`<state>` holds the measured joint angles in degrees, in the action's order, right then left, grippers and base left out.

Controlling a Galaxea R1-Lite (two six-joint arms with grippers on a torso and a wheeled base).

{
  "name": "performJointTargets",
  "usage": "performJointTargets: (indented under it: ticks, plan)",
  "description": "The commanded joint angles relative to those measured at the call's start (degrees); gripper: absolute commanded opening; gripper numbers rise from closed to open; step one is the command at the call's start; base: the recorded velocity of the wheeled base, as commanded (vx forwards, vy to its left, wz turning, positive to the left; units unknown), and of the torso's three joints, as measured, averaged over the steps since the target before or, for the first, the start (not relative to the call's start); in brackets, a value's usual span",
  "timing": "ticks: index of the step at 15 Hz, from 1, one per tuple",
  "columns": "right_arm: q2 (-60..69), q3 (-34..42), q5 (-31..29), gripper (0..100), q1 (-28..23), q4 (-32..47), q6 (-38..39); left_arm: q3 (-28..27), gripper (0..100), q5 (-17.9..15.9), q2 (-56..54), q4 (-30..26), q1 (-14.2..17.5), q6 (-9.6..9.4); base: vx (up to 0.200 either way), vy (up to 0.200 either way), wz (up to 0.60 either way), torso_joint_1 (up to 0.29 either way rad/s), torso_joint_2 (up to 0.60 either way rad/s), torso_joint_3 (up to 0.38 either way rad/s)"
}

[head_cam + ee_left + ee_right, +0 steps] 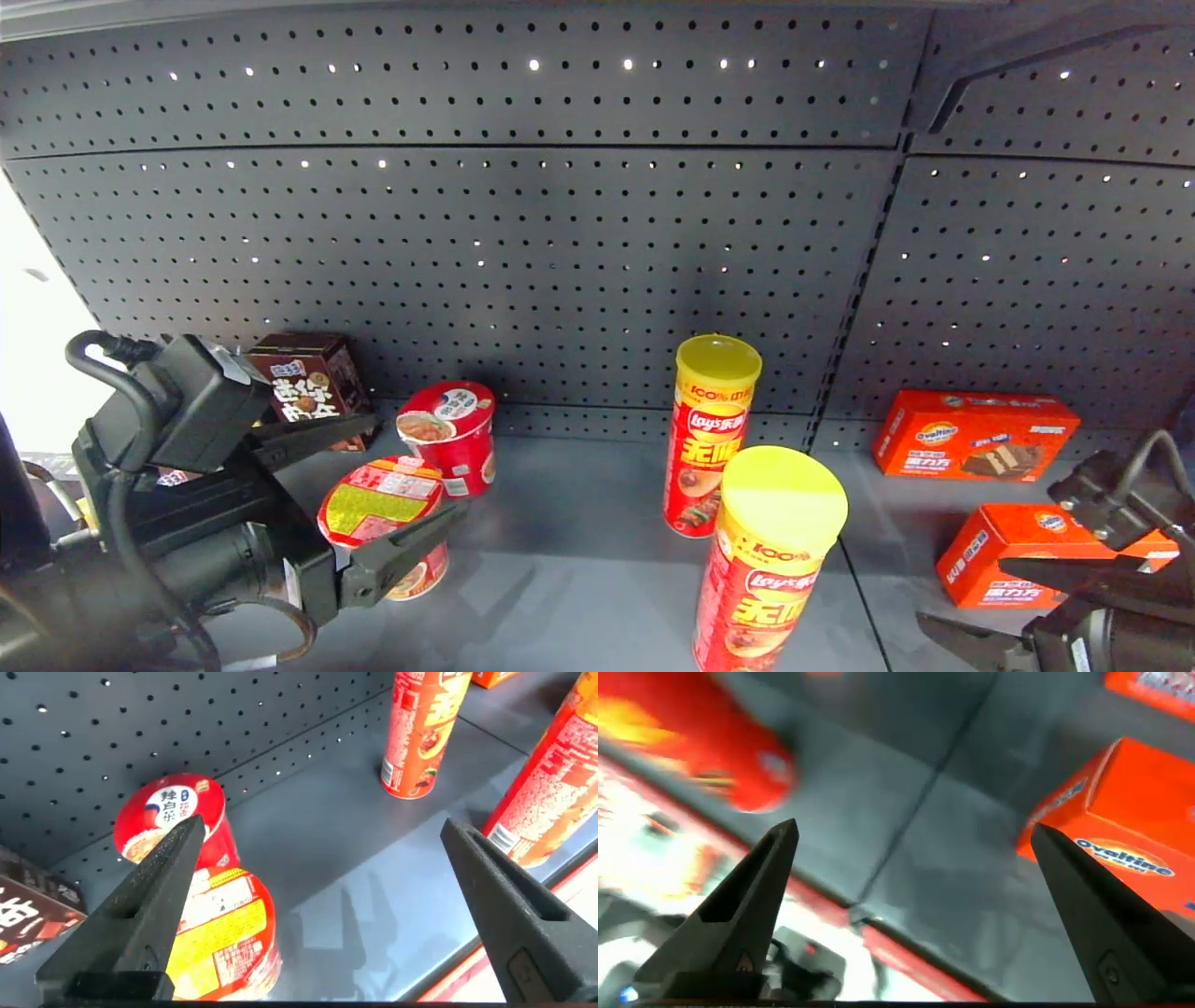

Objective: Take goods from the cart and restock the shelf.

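Note:
On the grey shelf (579, 560) stand two red noodle cups, one at the back (451, 431) and one nearer (378, 509). My left gripper (415, 467) is open, its fingers either side of the nearer cup (234, 938) without closing on it; the back cup (173, 812) shows just beyond one finger. Two yellow-lidded red chip cans stand mid-shelf, one behind (709, 434) and one in front (770, 565). My right gripper (966, 597) hangs open at the lower right, near an orange box (1018, 551). In the right wrist view the right gripper (913, 829) holds nothing.
A brown box (313, 383) stands at the back left. A second orange box (976, 434) lies at the back right. The perforated back panel (560, 261) closes the shelf behind. A red strip (906, 961) marks the shelf's front edge. Bare shelf lies between the cups and cans.

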<state>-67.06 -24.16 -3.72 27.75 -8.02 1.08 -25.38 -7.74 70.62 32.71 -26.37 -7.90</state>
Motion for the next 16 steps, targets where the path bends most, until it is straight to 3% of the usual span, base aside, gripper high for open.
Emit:
performJointTargets:
  ticks: [1, 8, 11, 14, 16]
  plan:
    - [-4.83, -1.06, -1.91, 100, 3.63, -0.24, 0.06, 0.07, 100, -0.08, -0.48, 0.08, 0.09, -0.10, 0.000, 0.000, 0.00, 0.000, 0.00, 0.000]
    - [-11.69, -0.62, -0.32, 100, 6.36, -3.23, -0.03, -0.72, 100, -0.17, 0.13, 0.08, -0.09, -0.63, 0.000, 0.000, 0.00, 0.000, 0.00, 0.000]
    - [-15.38, -2.73, -1.20, 100, 6.97, -5.69, -0.03, -0.99, 100, -0.17, 0.40, 0.08, 2.11, -0.71, 0.000, 0.000, 0.00, 0.000, 0.00, 0.000]
    - [-17.84, -4.93, -2.26, 100, 7.15, -5.60, -0.03, -1.43, 100, -0.17, 1.19, -0.01, 2.99, -2.30, 0.000, 0.000, 0.00, 0.000, 0.00, 0.000]
    - [-19.34, -6.51, -3.40, 100, 8.38, -5.60, 0.06, -1.43, 100, -0.17, 1.89, -0.01, 2.99, -2.38, 0.000, 0.000, 0.00, 0.000, 0.00, 0.000]
